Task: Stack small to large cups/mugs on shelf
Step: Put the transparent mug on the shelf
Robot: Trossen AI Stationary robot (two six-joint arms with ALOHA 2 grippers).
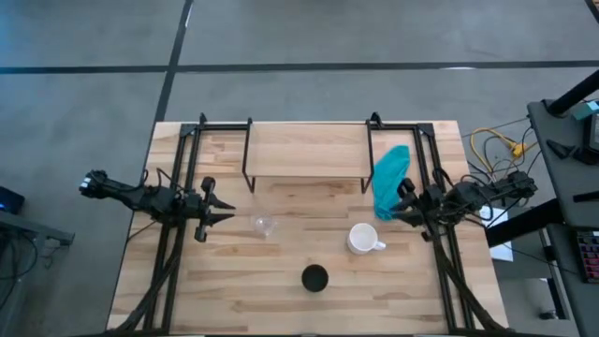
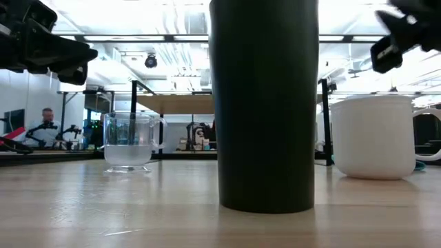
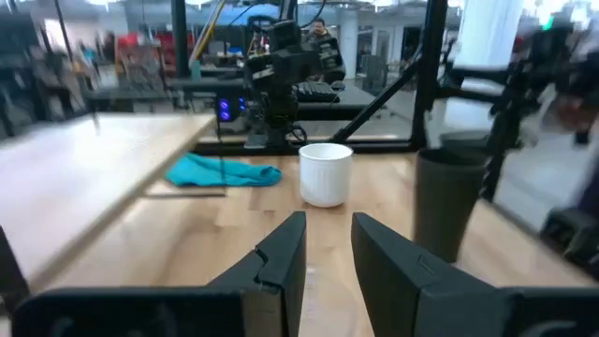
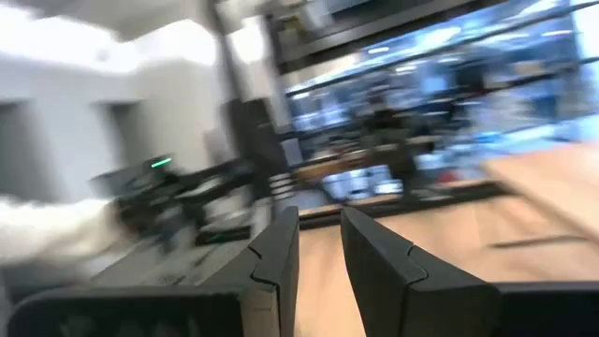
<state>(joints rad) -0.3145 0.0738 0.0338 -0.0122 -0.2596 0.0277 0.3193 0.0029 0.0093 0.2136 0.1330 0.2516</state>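
Cups untouched; left tool (image 1: pixel 225 211) and right tool (image 1: pixel 398 208) each slightly parted, holding nothing.

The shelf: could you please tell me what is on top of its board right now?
Nothing rests on the shelf: the board shows bare from above. The teal cloth lies beside it on the table; the space beneath the board is hidden.

Non-task items in view

Crumpled teal cloth (image 1: pixel 389 180) on the light wooden plank tabletop (image 1: pixel 234 290), toward 2 o'clock; yellow and white cables (image 1: pixel 494 145) off the table's edge at 3 o'clock; seated person (image 2: pixel 45 124) in the background room.
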